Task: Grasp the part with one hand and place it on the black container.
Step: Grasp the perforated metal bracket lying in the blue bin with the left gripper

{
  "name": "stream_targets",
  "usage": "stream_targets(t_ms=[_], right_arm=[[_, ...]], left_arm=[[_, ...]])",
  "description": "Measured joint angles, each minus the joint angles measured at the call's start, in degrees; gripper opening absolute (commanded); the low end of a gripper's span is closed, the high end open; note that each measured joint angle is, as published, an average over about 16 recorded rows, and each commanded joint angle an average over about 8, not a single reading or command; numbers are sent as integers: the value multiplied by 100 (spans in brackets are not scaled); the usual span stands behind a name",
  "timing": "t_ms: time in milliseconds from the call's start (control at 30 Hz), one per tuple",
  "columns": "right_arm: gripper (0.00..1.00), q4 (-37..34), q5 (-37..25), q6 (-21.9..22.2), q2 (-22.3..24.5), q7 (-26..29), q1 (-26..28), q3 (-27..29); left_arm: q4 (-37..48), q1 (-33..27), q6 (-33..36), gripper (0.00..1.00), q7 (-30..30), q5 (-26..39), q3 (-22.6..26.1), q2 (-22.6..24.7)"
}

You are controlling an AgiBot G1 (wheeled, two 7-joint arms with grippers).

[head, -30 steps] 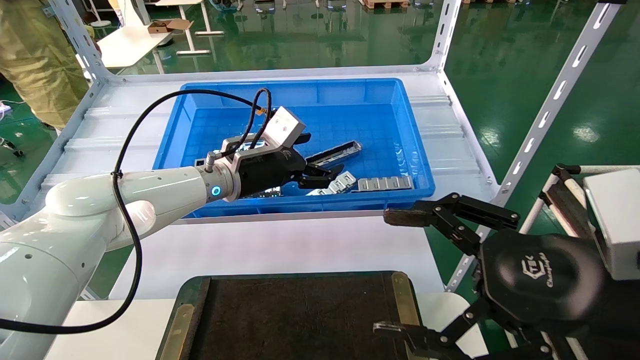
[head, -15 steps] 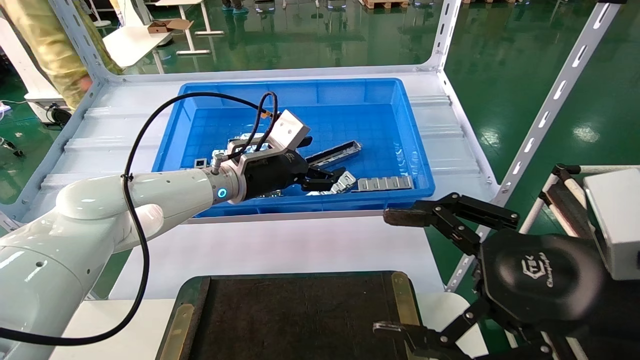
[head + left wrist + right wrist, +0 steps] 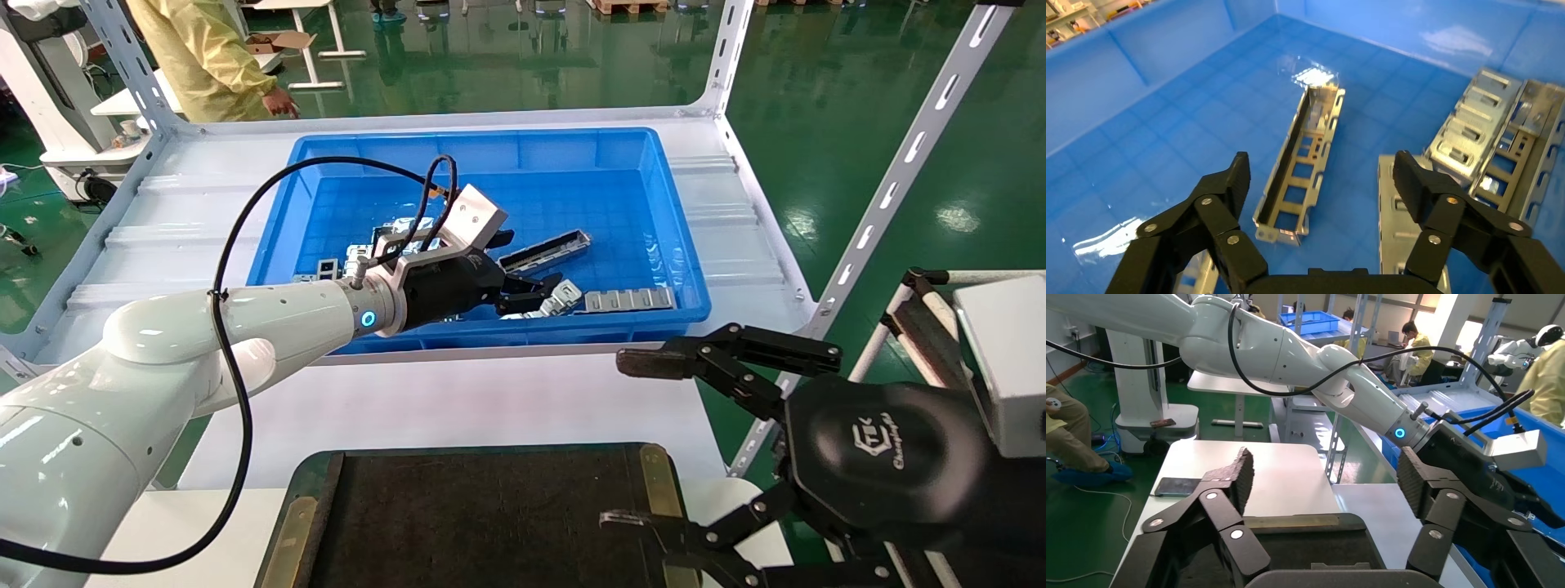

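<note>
The part (image 3: pixel 545 250) is a long silver channel bar lying on the floor of the blue bin (image 3: pixel 490 137). In the left wrist view the part (image 3: pixel 1300 162) lies ahead of my fingers, open side up, closer to one finger. My left gripper (image 3: pixel 535 294) is inside the bin, low over the floor, open and empty (image 3: pixel 1321 168). The black container (image 3: pixel 490 523) sits at the near edge of the table and holds nothing. My right gripper (image 3: pixel 628 441) hangs open and empty beside the container's right edge, and the right wrist view (image 3: pixel 1324 462) shows the container (image 3: pixel 1315 548) below it.
Flat silver plates with windows lie in the bin near the part (image 3: pixel 629 299) (image 3: pixel 1474 131) (image 3: pixel 1398 214), and more metal pieces lie behind my left wrist (image 3: pixel 359 249). White shelf posts (image 3: pixel 899 171) stand at the right. A person in yellow (image 3: pixel 204 49) stands beyond the table.
My left gripper has moved slightly right and lower in the bin, still open. My right gripper has closed a little. The person at the back has walked to the right.
</note>
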Motion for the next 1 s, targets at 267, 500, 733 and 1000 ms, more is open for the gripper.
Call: stream_targets(t_ms=[267,500,733,1000], right_arm=[[0,0,2,1,1,-2,1,-3],[0,0,4,3,2,-3,1,-6],[0,0,6,4,3,-4,2,-8],[0,0,8,5,5,-6,2,-11]], left_arm=[[-42,34,-119,0,-43,-202,273,-4],[-68,45,-195,0,-58,-387,478,-7],[-79,38,-245,0,-48,-572,654,-10],[-87,10,-279,0,-16,-787,824,-12]])
